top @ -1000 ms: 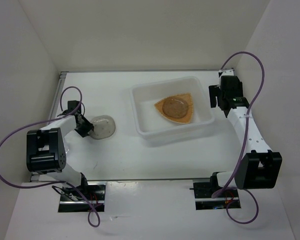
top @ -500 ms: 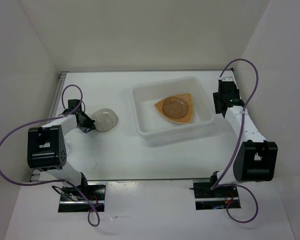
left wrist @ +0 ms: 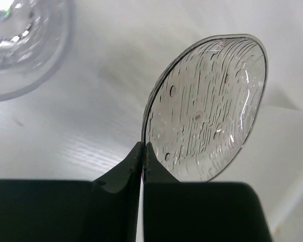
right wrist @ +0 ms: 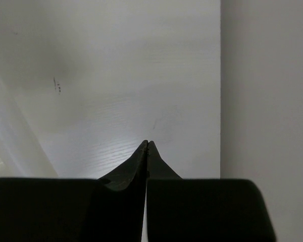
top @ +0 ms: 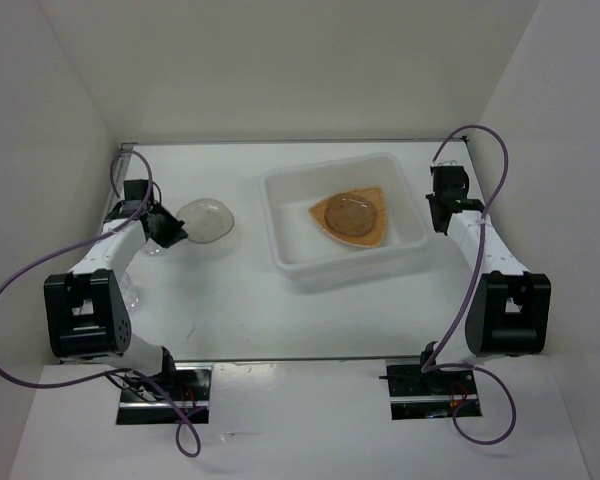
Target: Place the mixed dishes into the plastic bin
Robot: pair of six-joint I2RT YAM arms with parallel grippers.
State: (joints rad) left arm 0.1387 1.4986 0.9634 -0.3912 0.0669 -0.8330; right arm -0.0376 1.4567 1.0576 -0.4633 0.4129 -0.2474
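Within the last second the clear textured glass saucer (left wrist: 207, 101) has gone from lying flat on the desk to hanging tilted on edge in the left claw (left wrist: 143, 146). The claw is clenched on the saucer's rim and has carried it a little toward the far-left corner, above the white desktop (top: 230, 310). Meanwhile the right claw (right wrist: 147, 143) has moved lower beside the plastic bin (top: 352, 262), its fingers pressed together on nothing. So the pick looks done and the carry comes next. The held saucer is well apart from the bin, which sits right of the desk's middle and already holds the orange plate (top: 372, 228) with a grey-brown saucer (top: 348, 214) on it. A clear glass cup (left wrist: 20, 45) stands near the left edge, close to the held saucer, not yet binned. The desk is matte white, boxed by plain white walls on three sides.
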